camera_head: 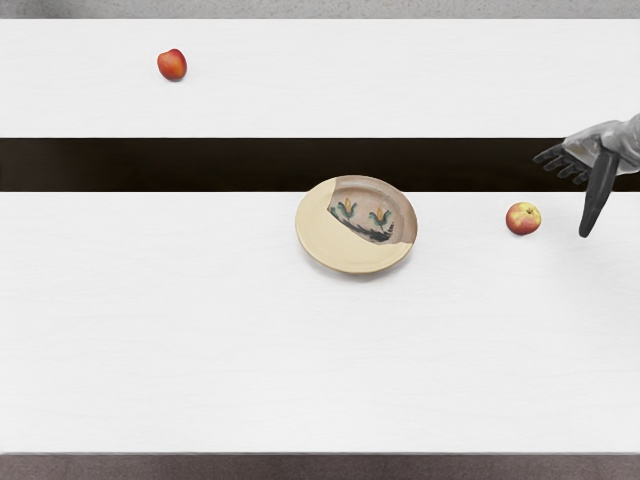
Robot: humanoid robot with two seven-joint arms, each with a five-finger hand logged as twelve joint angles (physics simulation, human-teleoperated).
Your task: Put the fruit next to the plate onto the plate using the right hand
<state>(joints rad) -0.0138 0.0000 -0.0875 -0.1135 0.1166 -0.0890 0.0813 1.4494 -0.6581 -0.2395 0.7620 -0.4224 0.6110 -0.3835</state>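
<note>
The right hand (590,155) is hovering near the apple (523,218), fingers spread, gripping nothing. It seems to be reaching; the next move calls for closing round the apple.

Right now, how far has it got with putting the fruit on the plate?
Done: nothing yet; the plate holds no fruit. In hand: the right robot hand is open, just right of the apple, not touching it. Left: grasp the apple, which lies right of the plate, carry it over and set it down there.
</note>
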